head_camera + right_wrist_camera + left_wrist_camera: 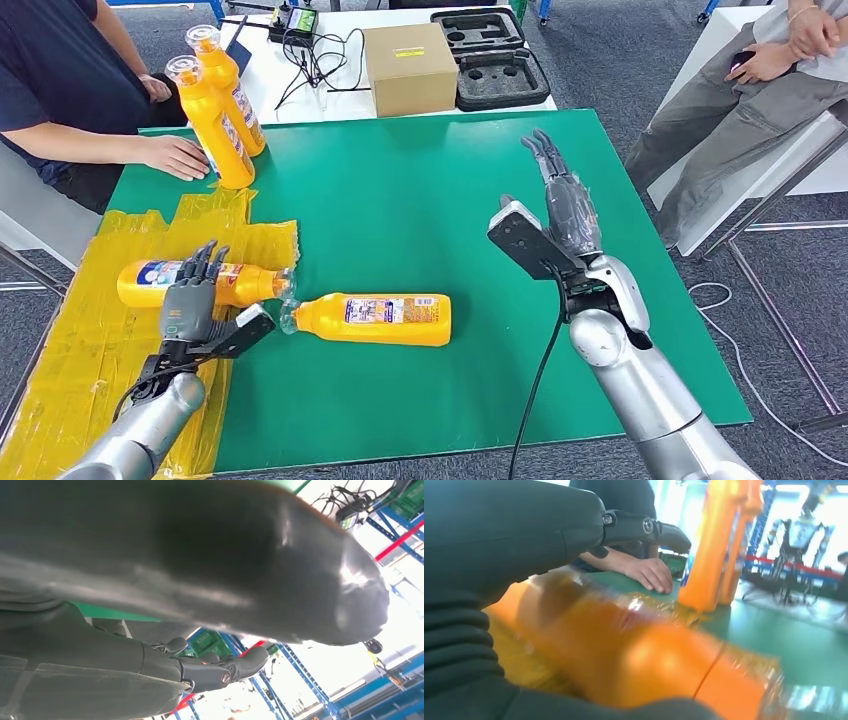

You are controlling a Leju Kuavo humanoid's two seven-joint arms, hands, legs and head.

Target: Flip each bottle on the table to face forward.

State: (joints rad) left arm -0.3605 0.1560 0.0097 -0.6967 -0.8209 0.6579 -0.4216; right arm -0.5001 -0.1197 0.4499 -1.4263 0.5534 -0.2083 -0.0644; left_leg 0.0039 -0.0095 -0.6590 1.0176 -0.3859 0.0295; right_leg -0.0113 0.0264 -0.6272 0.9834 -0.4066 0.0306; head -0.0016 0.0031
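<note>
Left hand open above a lying bottle, right hand held free above the green table.

The left hand [190, 300] moves open above the bottle on the yellow sheet [152, 280], lying sideways on the yellow sheet [70, 350]; it does not grip it. Just beside it, cap to cap, a second lying bottle [375, 318] rests on the table [400, 180]. The right hand [565, 205] hovers with fingers straight and apart, holding nothing. Two upright bottles [222, 110] stand at the far left corner, next to a person's hand [175, 155]. Beyond sits a cardboard box [408, 68].
</note>
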